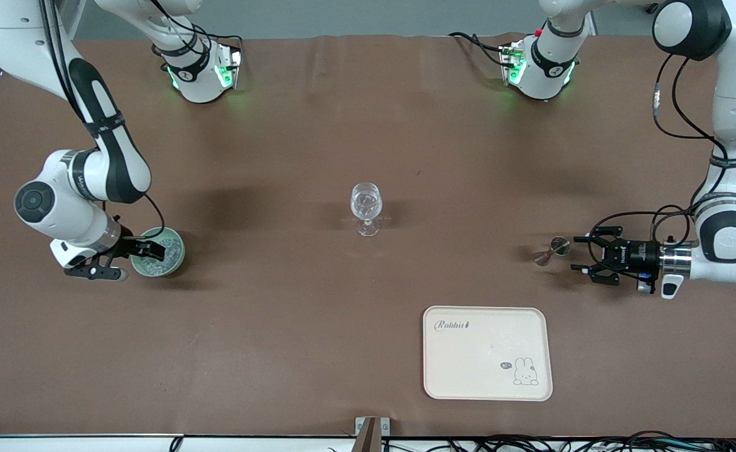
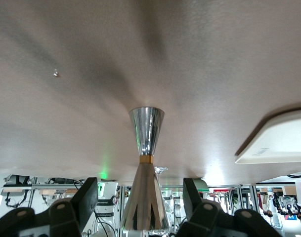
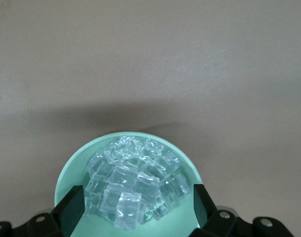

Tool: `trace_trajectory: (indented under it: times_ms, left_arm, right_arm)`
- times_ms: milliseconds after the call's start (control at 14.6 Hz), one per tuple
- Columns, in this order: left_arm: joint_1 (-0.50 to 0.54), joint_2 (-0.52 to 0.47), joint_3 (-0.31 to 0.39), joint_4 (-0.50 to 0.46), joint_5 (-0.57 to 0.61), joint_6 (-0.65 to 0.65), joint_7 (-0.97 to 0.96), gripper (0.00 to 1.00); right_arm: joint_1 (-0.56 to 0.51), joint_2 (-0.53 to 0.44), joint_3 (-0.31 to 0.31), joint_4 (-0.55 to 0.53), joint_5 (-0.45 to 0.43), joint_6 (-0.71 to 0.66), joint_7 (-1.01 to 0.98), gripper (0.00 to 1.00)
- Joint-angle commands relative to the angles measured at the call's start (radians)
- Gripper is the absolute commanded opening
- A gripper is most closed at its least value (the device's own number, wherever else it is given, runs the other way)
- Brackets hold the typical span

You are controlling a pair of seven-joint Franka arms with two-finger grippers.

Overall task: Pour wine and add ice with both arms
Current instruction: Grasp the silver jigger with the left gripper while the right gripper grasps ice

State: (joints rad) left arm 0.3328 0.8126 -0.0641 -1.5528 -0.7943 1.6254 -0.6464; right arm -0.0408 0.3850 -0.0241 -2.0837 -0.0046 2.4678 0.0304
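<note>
A clear stemmed glass stands at the table's middle. A pale green bowl heaped with clear ice chunks sits toward the right arm's end. My right gripper is open low over the bowl, with a finger at each side of the ice. A silver double-cone measuring cup stands toward the left arm's end. My left gripper is open beside it. In the left wrist view the cup shows between the fingers with gaps on both sides.
A cream tray with a rabbit print lies nearer the front camera than the cup, and its corner shows in the left wrist view. The arms' bases stand along the table's back edge. No wine bottle is in view.
</note>
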Motion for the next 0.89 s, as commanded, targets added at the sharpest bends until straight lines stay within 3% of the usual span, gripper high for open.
trace_trajectory:
  times_ms: [0, 205, 479, 821]
  left_arm:
    - [-0.02, 0.023, -0.005, 0.016, -0.037, -0.018, -0.012, 0.76]
    - [-0.024, 0.04, -0.013, 0.016, -0.043, -0.018, -0.004, 0.74]
    - [-0.026, 0.049, -0.014, 0.016, -0.043, -0.016, 0.014, 0.66]
    - [-0.038, 0.071, -0.017, 0.016, -0.074, -0.012, 0.039, 0.58]
  right_arm:
    - [0.01, -0.029, 0.0, -0.038, 0.005, 0.011, 0.016, 0.81]
    - [0.01, -0.028, 0.0, -0.068, 0.005, 0.045, 0.016, 0.6]
    - [0.009, -0.029, 0.0, -0.082, 0.005, 0.053, 0.016, 0.51]
    - [0.009, -0.029, 0.0, -0.082, 0.005, 0.048, 0.022, 0.47]
